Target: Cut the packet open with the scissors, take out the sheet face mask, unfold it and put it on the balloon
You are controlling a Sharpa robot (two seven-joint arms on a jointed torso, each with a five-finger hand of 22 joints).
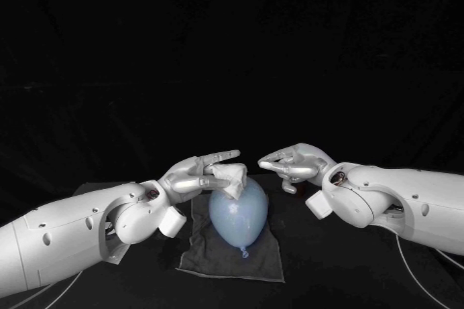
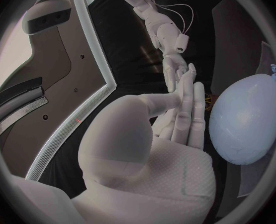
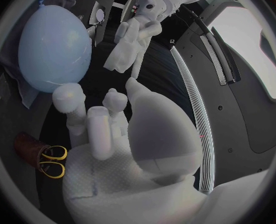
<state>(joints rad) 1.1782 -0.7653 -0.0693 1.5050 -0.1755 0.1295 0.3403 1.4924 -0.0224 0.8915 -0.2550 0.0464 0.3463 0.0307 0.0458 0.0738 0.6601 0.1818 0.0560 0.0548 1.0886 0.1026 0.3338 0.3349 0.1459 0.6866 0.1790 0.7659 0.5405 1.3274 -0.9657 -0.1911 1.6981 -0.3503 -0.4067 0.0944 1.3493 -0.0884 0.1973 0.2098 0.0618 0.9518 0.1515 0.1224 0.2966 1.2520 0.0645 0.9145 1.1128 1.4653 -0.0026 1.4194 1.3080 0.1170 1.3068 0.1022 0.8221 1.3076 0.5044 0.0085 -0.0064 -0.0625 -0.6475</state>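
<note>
A pale blue balloon lies on a dark grey cloth, its knot toward me. My left hand holds the white sheet face mask, still crumpled, above the balloon's far end. The right wrist view shows the mask hanging from that hand beside the balloon. My right hand hovers just right of the mask with its fingers curled and nothing in them. Yellow-handled scissors lie on the table under the right hand. The left wrist view shows my left hand next to the balloon.
A small brown object lies against the scissors' handles. The cloth reaches toward the black table's near edge, and bare table lies on both sides of it.
</note>
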